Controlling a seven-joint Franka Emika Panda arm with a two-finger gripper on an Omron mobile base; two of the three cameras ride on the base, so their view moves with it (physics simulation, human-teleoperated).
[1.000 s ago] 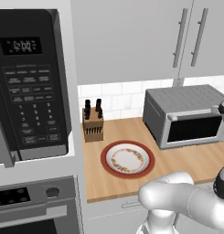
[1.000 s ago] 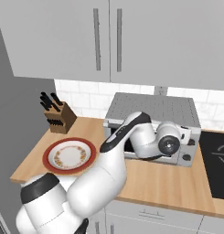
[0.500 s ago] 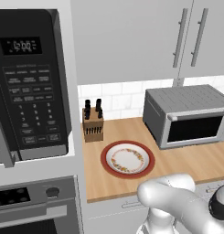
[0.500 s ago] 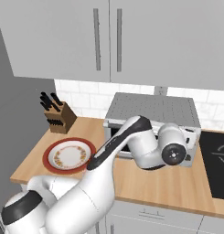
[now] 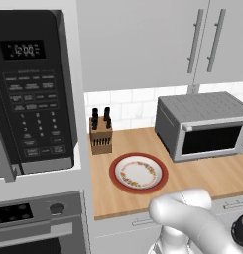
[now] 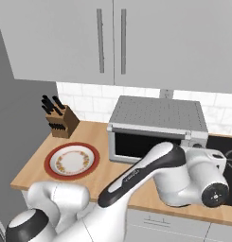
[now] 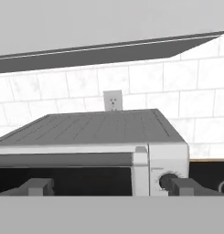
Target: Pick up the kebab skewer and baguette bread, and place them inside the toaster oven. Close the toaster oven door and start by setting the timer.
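Observation:
The toaster oven (image 5: 202, 124) stands on the wooden counter at the right, grey with a ribbed top. The toaster oven door (image 5: 210, 140) is up and shut, its dark glass facing me. In the hand view the toaster oven (image 7: 99, 128) is close ahead, with a round knob (image 7: 166, 180) on its right panel. My gripper (image 7: 112, 187) is open in front of the toaster oven door (image 7: 63, 171), its fingertips (image 7: 38, 186) wide apart and nothing between them. The kebab skewer and the baguette bread are out of view.
An empty red-rimmed plate (image 5: 139, 173) lies on the counter left of the toaster oven. A knife block (image 5: 100, 136) stands behind it by the tiled wall. A large black microwave (image 5: 33, 94) hangs at the left. My white arm (image 6: 150, 175) crosses in front of the oven.
My hand has drawn back from the right front of the toaster oven toward the counter's edge. The jaws have spread a little wider.

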